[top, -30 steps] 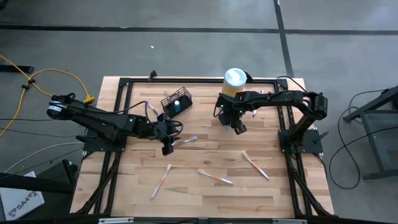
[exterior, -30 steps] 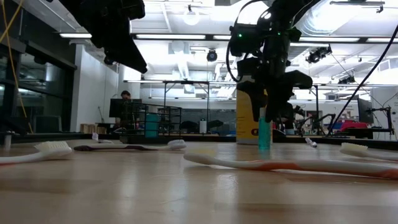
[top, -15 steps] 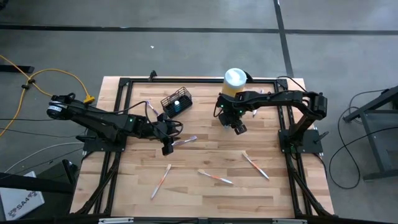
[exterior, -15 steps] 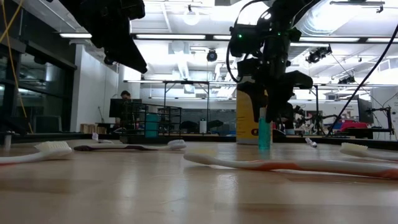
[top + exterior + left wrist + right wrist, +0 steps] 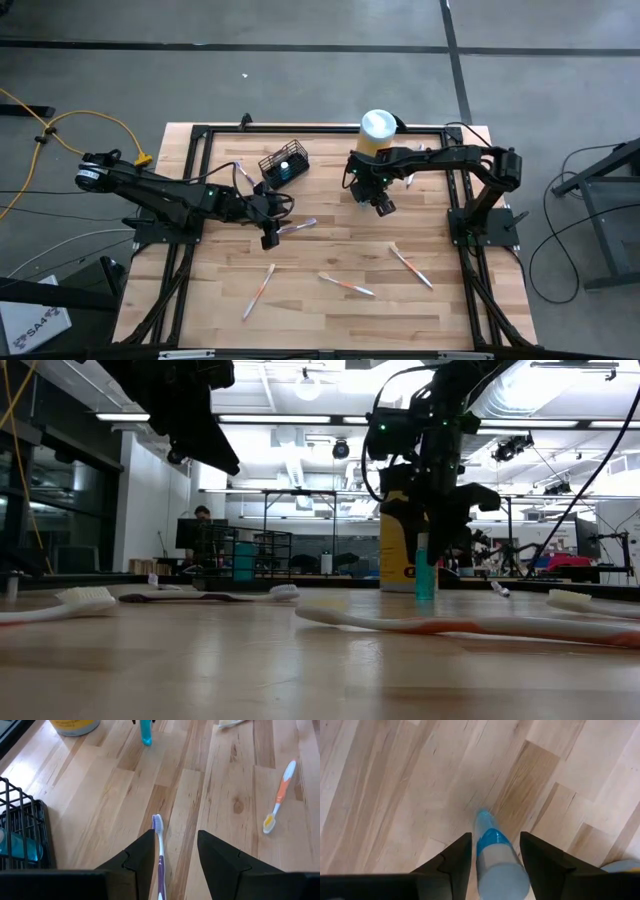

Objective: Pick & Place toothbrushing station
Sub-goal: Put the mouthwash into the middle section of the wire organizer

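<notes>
1. One black wire-mesh toothbrushing station (image 5: 284, 164) stands on the far left part of the wooden surface (image 5: 330, 310), open-topped, with a teal item inside; the left wrist view catches its wire wall (image 5: 22, 837) at the picture's edge, the teal piece behind the mesh.
2. Just near of the station, the left gripper (image 5: 272, 218) hangs over the surface with its fingers spread, holding nothing; a purple toothbrush (image 5: 159, 851) lies flat on the boards between the two fingers (image 5: 142, 855), bristle head pointing away from the wrist.
3. To the right of the station, the right gripper (image 5: 378, 200) straddles a teal tube (image 5: 425, 572) that stands upright on the surface; the right wrist view shows its fingers (image 5: 456, 857) close on either side of the tube's pale, blue-tipped body (image 5: 495, 852).
4. Far of that gripper stands a yellow canister (image 5: 376, 135) with a white lid, at the far edge of the surface; in the low view the right arm covers part of it, and dark print shows on its label (image 5: 398, 570), too small to read.
5. Three more toothbrushes lie loose on the near half: an orange-and-white one (image 5: 259, 290) at the left, another (image 5: 346, 286) in the middle, and a third (image 5: 411, 266) to the right, all well apart from the station.
6. A yellow cable (image 5: 60, 125) runs over the grey floor left of the surface.
</notes>
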`<state>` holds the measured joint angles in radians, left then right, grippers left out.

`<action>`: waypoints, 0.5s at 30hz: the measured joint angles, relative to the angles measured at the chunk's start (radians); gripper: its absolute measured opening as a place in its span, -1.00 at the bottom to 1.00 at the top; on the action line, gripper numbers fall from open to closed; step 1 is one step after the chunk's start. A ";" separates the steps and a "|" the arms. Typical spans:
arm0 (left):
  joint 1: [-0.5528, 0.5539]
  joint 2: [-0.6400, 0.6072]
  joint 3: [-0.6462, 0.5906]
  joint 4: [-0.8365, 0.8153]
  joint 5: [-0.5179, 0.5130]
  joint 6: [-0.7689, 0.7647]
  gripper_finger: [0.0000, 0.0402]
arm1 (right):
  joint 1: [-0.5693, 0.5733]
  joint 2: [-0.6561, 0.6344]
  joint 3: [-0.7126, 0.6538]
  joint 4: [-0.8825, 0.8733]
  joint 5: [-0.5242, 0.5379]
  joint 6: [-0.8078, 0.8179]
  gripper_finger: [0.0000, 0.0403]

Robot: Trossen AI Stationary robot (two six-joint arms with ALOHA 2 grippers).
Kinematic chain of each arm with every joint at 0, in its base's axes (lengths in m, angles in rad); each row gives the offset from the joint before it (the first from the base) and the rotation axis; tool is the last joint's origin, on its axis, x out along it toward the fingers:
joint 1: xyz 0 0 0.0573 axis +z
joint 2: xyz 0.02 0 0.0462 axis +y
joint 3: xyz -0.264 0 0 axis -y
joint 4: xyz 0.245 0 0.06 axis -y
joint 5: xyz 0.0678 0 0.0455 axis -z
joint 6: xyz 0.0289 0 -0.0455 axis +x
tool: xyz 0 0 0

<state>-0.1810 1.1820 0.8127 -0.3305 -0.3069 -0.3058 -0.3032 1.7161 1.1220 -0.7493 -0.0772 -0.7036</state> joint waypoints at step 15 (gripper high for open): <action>0.000 0.000 0.000 0.000 0.000 0.000 -0.29 | 0.000 -0.013 0.000 -0.010 0.024 0.000 -0.29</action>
<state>-0.1808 1.1820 0.8127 -0.3309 -0.3069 -0.3058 -0.3031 1.7027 1.1220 -0.7592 -0.0529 -0.7040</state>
